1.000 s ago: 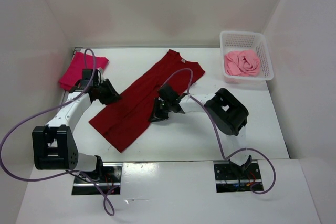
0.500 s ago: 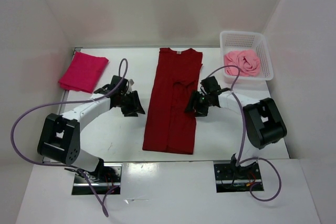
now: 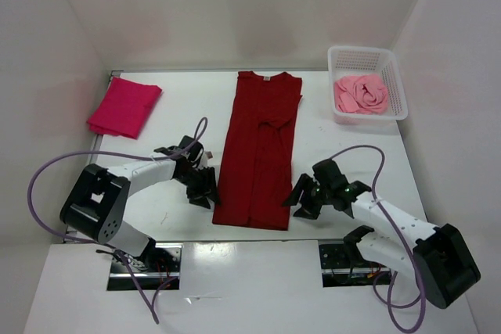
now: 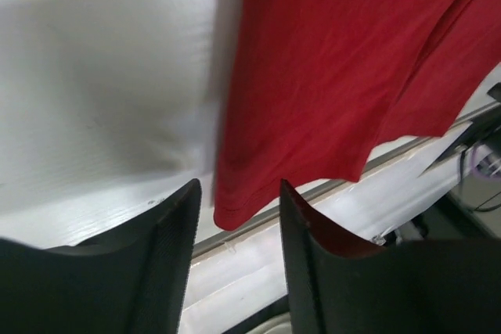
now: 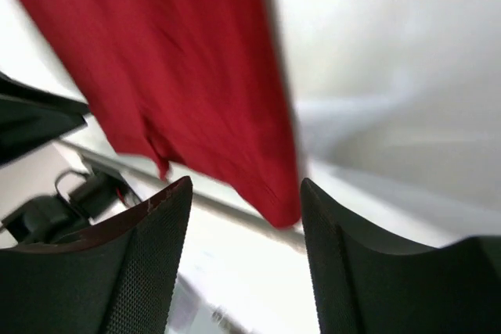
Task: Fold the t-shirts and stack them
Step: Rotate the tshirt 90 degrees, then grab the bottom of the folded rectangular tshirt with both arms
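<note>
Now, left gripper (image 3: 207, 188) and right gripper (image 3: 300, 198) flank the near hem of the dark crimson shirt (image 3: 258, 146), fingers spread, empty (poised to lift it, I'd say); farther back, magenta shirt (image 3: 124, 105) folded left, pink shirt (image 3: 362, 93) bunched in basket (image 3: 368, 52).

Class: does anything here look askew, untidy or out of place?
Only the light pink cloth shirt: it lies crumpled in the white plastic mesh basket, while the magenta shirt and dark red shirt lie flat.
</note>
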